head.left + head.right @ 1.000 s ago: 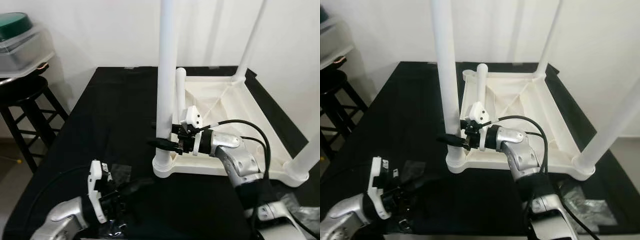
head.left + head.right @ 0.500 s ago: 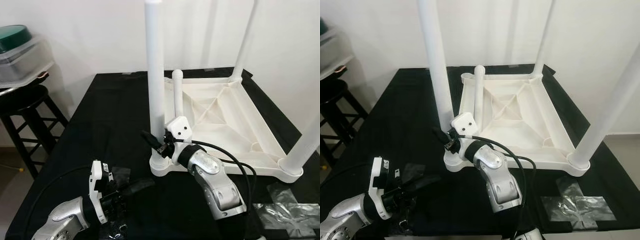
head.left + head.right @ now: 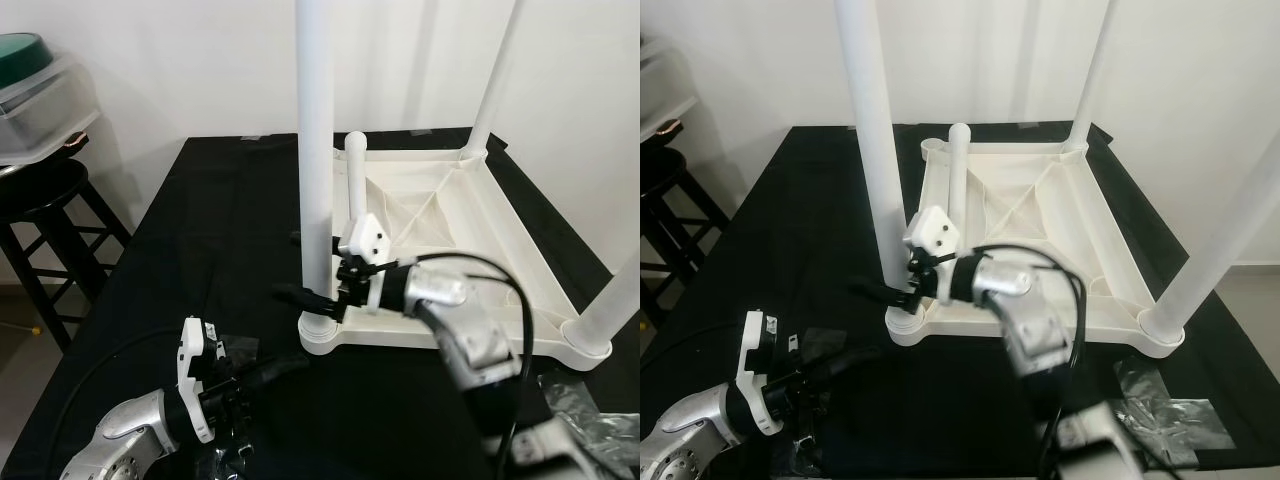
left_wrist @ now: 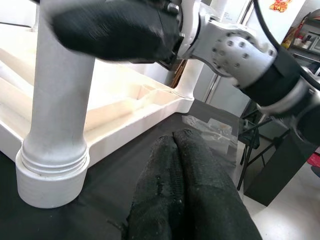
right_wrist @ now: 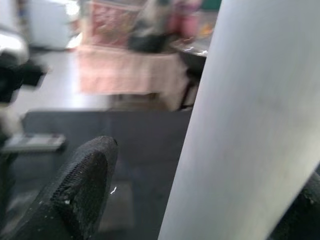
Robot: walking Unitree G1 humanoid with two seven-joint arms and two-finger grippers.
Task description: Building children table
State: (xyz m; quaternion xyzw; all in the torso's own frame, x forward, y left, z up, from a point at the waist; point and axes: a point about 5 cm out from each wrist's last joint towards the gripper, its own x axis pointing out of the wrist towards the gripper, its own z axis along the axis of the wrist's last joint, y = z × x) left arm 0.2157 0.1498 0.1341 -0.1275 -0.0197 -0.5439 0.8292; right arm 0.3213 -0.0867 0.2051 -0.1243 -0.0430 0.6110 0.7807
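The white children's table lies upside down on black cloth with its legs pointing up. My right gripper is at the near left leg, a little above its screw socket. It is open, with one black finger on each side of the leg. In the right wrist view a gap shows between one finger and the leg. My left gripper is held low above the cloth in front of that corner. It is shut on nothing, fingers pressed together and pointing at the leg's base.
A loose white leg lies on the tabletop along its left side, and tall legs stand at the right corners. Crumpled plastic bags lie on the cloth. A black stool carrying a clear container stands left of the table.
The camera has shifted. My right gripper has opened at the near left leg, so its fingers now reach past the leg on both sides. The left gripper has stayed put.
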